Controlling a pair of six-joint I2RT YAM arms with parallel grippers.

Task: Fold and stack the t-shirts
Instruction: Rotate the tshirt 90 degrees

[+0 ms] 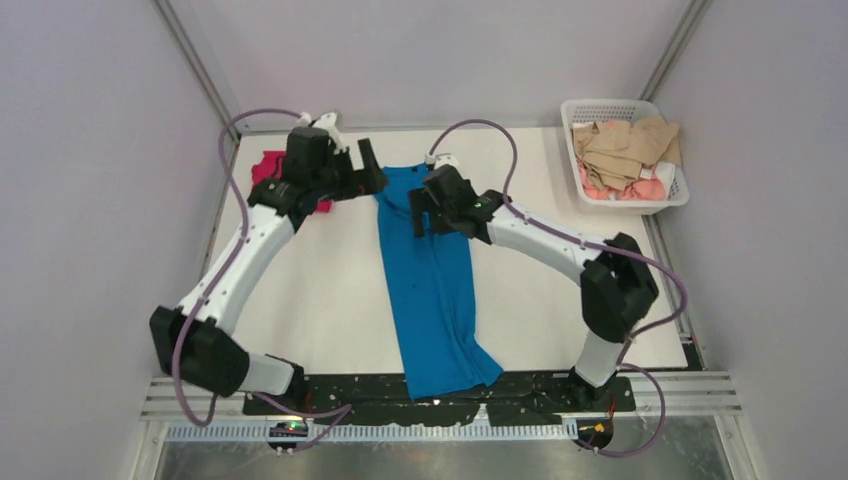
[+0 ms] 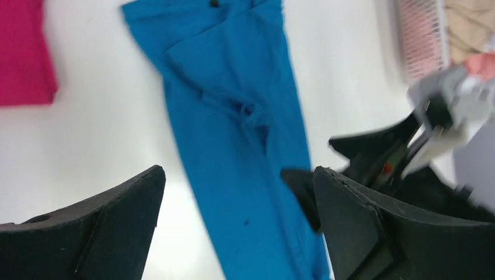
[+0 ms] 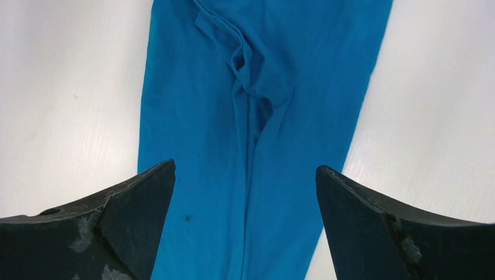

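Observation:
The blue t-shirt lies as a long narrow strip down the middle of the table, from the far centre to the near edge. It shows in the left wrist view and the right wrist view. The magenta-red t-shirt lies folded at the far left, partly hidden by the left arm; it shows in the left wrist view. My left gripper is open and empty by the strip's far left corner. My right gripper is open and empty above the strip's upper part.
A white basket with beige and pink clothes stands at the far right. Side walls close in left and right. The blue strip's near end hangs over the black front rail.

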